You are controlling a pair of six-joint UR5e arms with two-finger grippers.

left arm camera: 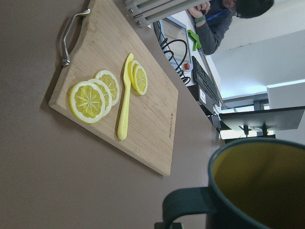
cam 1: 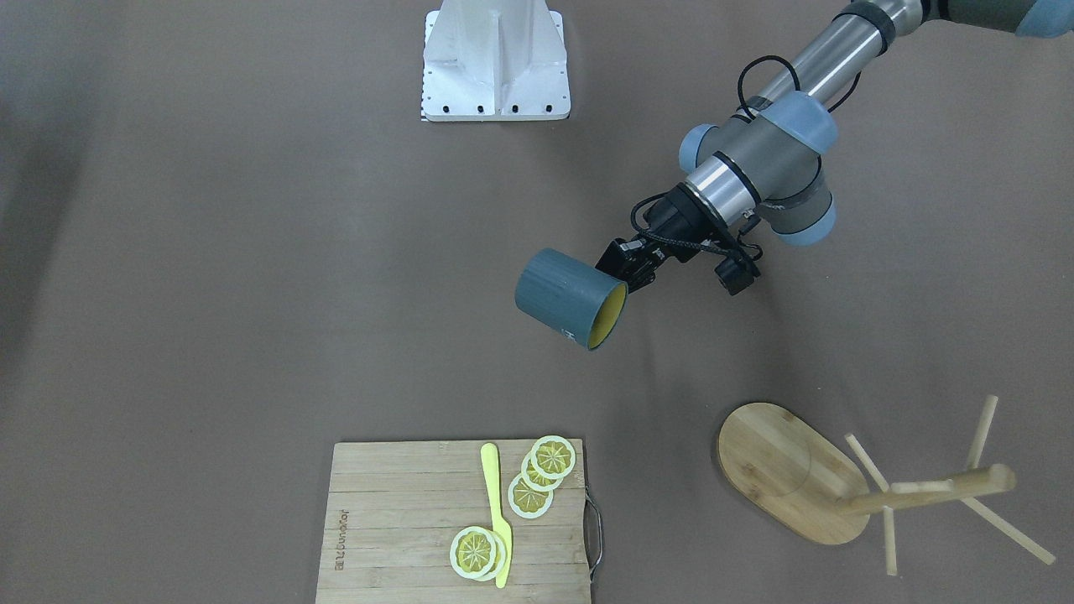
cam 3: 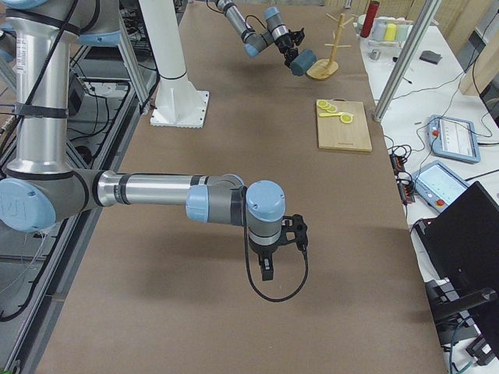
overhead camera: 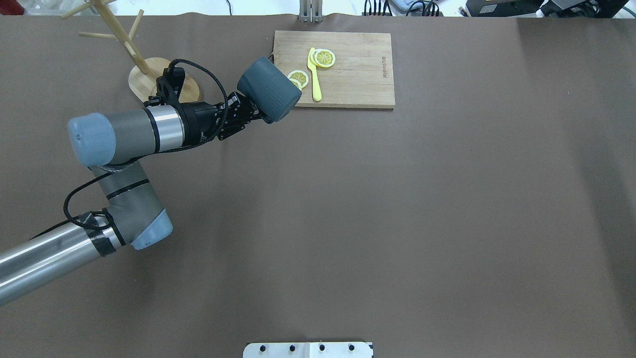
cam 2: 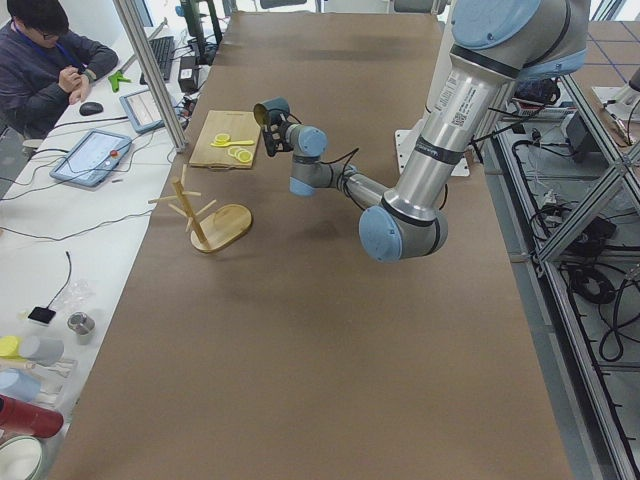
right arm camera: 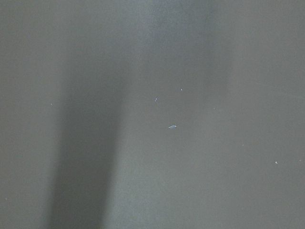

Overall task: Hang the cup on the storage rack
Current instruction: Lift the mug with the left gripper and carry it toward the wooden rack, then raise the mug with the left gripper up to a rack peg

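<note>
My left gripper [cam 1: 623,270] is shut on the handle side of the cup [cam 1: 570,298]. The dark blue-grey mug with a yellow inside hangs tilted in the air, its mouth turned away from the robot. The left wrist view shows its rim and yellow inside [left arm camera: 259,183] and the loop handle [left arm camera: 188,205] close up. The storage rack [cam 1: 789,470], a wooden mug tree with thin pegs, stands on its oval base [overhead camera: 149,82] at the table's far left corner, just beyond the left wrist. My right gripper [cam 3: 267,269] hangs over bare table; I cannot tell its state.
A slatted cutting board [cam 1: 403,520] with lemon slices [cam 1: 537,474] and a yellow knife [cam 1: 497,512] lies at the far edge, right of the cup. The white robot base [cam 1: 497,59] is at the near edge. A person [cam 2: 45,60] sits at a side desk.
</note>
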